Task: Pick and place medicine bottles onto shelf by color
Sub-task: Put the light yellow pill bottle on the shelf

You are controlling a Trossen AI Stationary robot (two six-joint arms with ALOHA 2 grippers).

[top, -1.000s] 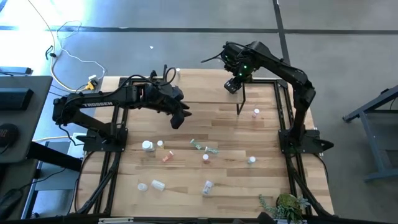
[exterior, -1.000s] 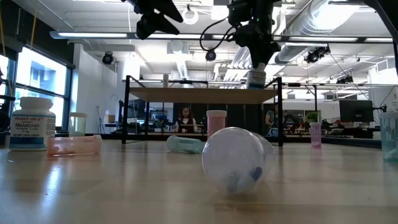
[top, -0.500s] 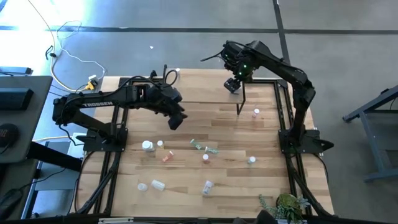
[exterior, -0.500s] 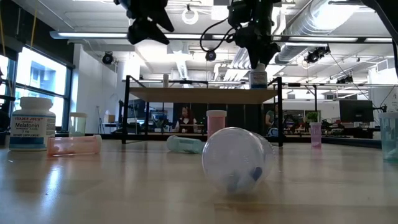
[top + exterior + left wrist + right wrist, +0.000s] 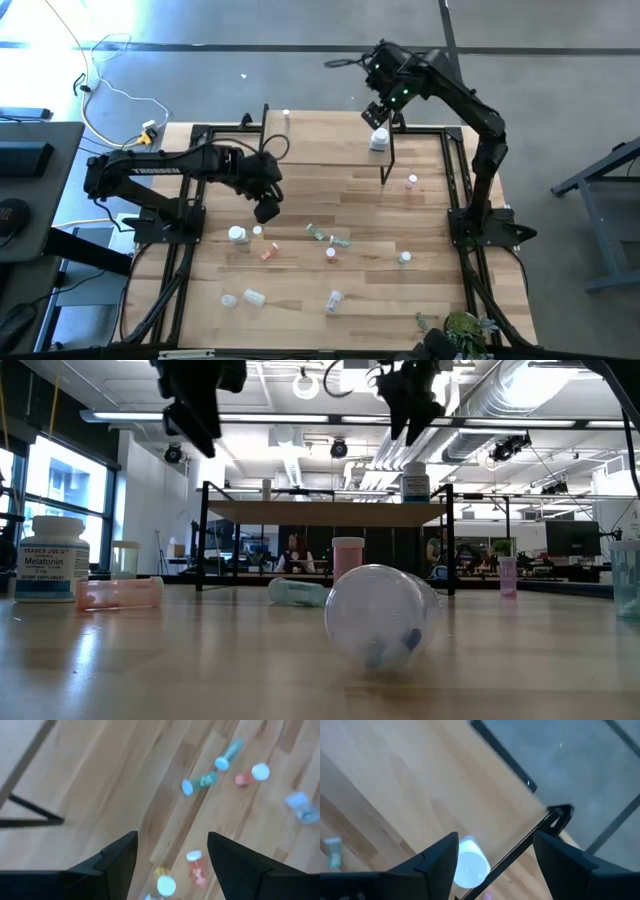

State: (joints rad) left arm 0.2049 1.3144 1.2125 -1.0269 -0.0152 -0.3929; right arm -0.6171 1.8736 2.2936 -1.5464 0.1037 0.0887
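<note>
White bottle [image 5: 379,140] stood on shelf [image 5: 330,150]; right gripper [image 5: 378,107] above it, fingers spread, empty.
Left gripper [image 5: 265,209] spread, empty, over table [image 5: 300,280]; clear jar [image 5: 380,617] held blurry pills.

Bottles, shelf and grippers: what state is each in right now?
Right gripper: open, empty, above the shelf.
White bottle: upright on shelf, released.
Left gripper: open, empty, over the table bottles.
Clear jar: on its side.
Melatonin bottle: upright on table.
</note>
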